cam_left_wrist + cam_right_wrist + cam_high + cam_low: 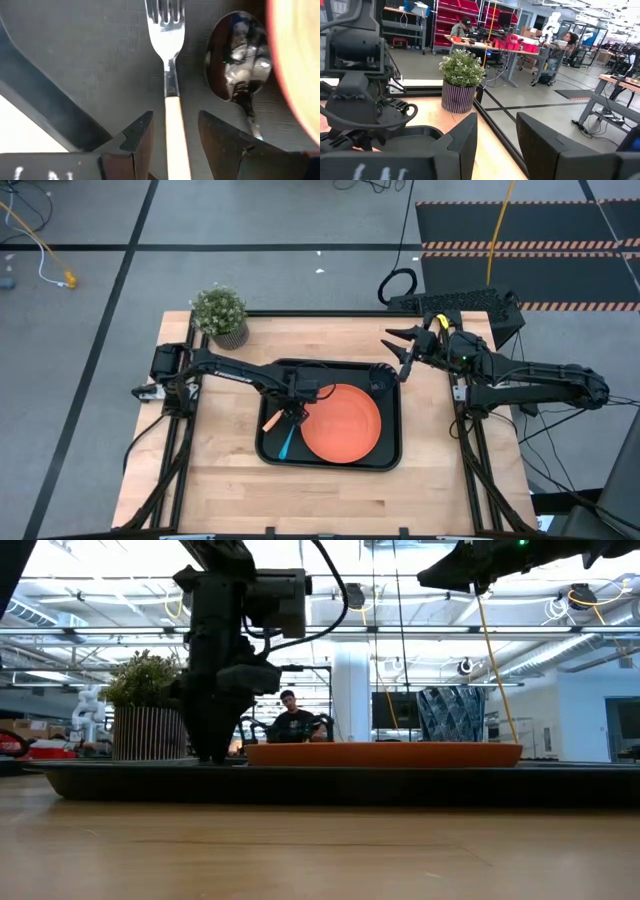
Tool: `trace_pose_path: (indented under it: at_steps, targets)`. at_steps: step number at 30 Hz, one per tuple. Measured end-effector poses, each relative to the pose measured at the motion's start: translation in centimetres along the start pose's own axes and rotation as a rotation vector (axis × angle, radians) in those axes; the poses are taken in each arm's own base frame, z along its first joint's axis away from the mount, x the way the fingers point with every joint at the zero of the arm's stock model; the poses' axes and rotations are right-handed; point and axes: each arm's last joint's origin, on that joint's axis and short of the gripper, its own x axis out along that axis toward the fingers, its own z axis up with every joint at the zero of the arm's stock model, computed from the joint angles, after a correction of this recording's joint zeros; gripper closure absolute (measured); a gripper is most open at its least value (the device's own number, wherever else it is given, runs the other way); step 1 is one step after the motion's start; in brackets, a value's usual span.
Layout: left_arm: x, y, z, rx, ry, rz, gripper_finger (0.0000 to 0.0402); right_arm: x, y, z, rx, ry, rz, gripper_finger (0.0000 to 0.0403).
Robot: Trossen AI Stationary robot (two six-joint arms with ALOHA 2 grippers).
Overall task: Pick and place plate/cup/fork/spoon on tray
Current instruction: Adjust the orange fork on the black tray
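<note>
On the tray's [330, 464] left side, the left pincer [290, 416] sits low over the fork [170, 80], its two fingers [142, 135] apart with the orange-yellow handle lying between them, not squeezed. The fork rests flat on the black tray floor, tines pointing away from the wrist camera, and the spoon [239, 60] lies just beside it, bowl level with the fork's neck. Beyond the spoon, the orange plate [341, 423] fills the tray's right half. The cup [379, 381] appears to stand in the tray's far right corner, though it is small and dark in the high view. It seems that all four pieces are already on the tray, so the step in hand looks like letting the fork go. To do it well, the pincer should rise straight up with the fingers kept wide, so neither pad drags the handle or nudges the spoon alongside; any sideways drift towards the plate risks knocking both. Farther off, the right pincer [400, 346] waits over the tabletop [220, 490] past the tray's far right corner, fingers apart and empty
</note>
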Motion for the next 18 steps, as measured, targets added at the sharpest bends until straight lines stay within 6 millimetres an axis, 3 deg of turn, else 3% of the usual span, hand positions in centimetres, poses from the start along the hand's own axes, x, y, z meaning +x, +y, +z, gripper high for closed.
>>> trace_pose_path:
  at_steps: [14, 18]
  targets:
    - [1.6, 0.4, 0.9, -0.007, 0.055, -0.008, 0.0244, 0.0, -0.1, -0.1, -0.019, 0.012, -0.05, 0.0273]
    - [1.6, 0.4, 0.9, -0.024, 0.07, -0.021, 0.0271, 0.0, -0.1, -0.1, -0.021, 0.018, -0.049, 0.0273]
